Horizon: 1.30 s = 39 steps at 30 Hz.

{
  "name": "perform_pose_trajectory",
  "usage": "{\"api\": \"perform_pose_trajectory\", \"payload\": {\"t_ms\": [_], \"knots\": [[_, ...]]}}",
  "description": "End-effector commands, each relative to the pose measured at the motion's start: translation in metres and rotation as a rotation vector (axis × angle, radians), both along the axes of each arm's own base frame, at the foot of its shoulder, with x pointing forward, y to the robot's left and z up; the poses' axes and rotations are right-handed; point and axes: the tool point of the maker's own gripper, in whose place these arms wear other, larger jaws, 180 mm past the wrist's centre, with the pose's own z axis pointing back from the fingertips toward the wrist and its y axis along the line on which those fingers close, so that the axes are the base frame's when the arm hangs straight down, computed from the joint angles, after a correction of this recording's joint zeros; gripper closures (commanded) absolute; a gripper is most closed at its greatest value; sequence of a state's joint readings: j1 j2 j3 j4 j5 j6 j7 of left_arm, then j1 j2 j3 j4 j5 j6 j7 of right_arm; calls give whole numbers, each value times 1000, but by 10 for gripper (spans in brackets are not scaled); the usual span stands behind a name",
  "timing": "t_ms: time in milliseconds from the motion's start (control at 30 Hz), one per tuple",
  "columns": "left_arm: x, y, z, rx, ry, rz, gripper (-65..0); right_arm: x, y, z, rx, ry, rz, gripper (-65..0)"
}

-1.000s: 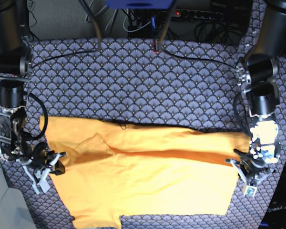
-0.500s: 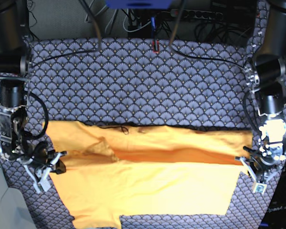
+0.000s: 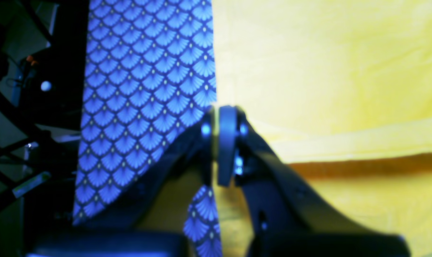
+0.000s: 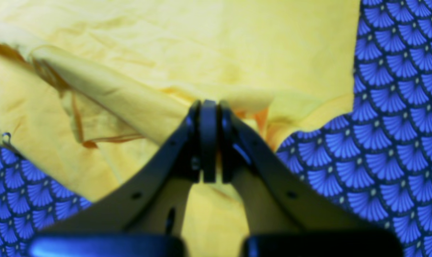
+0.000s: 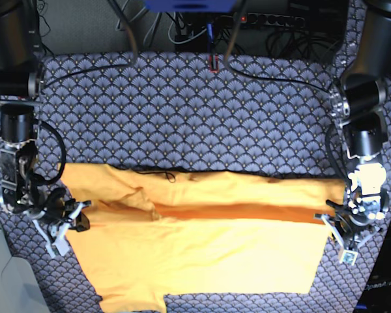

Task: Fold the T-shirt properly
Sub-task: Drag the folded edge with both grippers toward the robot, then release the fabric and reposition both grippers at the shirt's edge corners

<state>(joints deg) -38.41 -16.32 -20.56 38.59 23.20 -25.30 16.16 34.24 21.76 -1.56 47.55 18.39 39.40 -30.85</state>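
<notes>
The yellow-orange T-shirt [image 5: 202,261] lies spread across the near half of the table, with a long crease running left to right through its middle. My left gripper [image 5: 332,225] is at the shirt's right edge. The left wrist view shows this gripper [image 3: 219,110] shut, pinching the T-shirt [image 3: 326,71] at its edge. My right gripper [image 5: 77,220] is at the shirt's left side near a sleeve. In the right wrist view it [image 4: 208,105] is shut on a puckered fold of the T-shirt [image 4: 237,43].
A blue fan-patterned cloth [image 5: 182,111] covers the table. Black cables [image 5: 267,78] trail over its far part, and a power strip [image 5: 274,19] sits behind it. The table's side edge [image 3: 82,142] is close beside my left gripper.
The left gripper has shifted outward to the right and the right gripper only slightly. The shirt is pulled tauter, with its middle crease straighter and its far edge flatter.
</notes>
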Motion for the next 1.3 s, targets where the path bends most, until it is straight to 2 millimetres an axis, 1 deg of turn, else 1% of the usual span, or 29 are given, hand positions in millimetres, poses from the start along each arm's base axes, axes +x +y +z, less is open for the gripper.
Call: {"api": "perform_pose_trajectory", "payload": {"t_ms": [0,100,167,267,333,400,467,567,667,700,733,833,900,933,967,1067,1133,1167,1233,1267], "knots": [[14,6,30,10,-78,7,0,14,-4,27,9,-73,2,0],[15,0,27,2,-75,1,0,14,-4,27,9,-72,2,0],[13,0,23,1,-67,1,-37,13,-4,26,9,-70,2,0],[6,1,14,2,-52,2,-116,13,-4,25,6,-65,2,0],[5,1,12,1,-50,2,-144,13,-4,25,6,-64,1,0],[4,1,11,-4,-49,5,-147,12,-4,24,7,-61,1,0],[-1,1,5,-6,-38,7,-147,12,-4,24,10,-60,0,0],[-3,1,0,-5,-30,7,-147,3,-14,14,27,-39,-35,-8],[-12,1,-13,-7,-5,8,-147,-1,-24,11,49,-31,-74,-73],[-15,1,-16,-7,3,8,-147,-6,-26,6,55,-21,-83,-99],[-16,1,-19,-7,8,8,-147,-8,-27,4,55,-19,-85,-119],[-18,2,-21,-8,15,11,-148,-12,-27,-1,55,-10,-85,-178],[-25,7,-26,-20,20,31,-148,-12,-28,-2,54,-8,-86,-207],[-26,10,-23,-24,9,37,-149,-13,-28,-2,52,-7,-87,-218],[-27,15,-19,-25,-4,50,-153,-17,-29,-7,50,5,-88,-232],[-34,21,-14,-32,-9,92,-236,-27,-41,-15,29,27,-99,-268],[-45,33,-10,-17,-14,125,-295,-33,-42,-23,27,45,-100,-287],[-50,35,-9,-4,-17,129,-319,-36,-43,-25,24,51,-101,-298],[-57,26,-11,-2,-29,122,-335,-43,-55,-29,6,64,-112,-323],[-60,21,-13,-1,-33,117,-335,-44,-55,-29,14,63,-114,-336]]}}
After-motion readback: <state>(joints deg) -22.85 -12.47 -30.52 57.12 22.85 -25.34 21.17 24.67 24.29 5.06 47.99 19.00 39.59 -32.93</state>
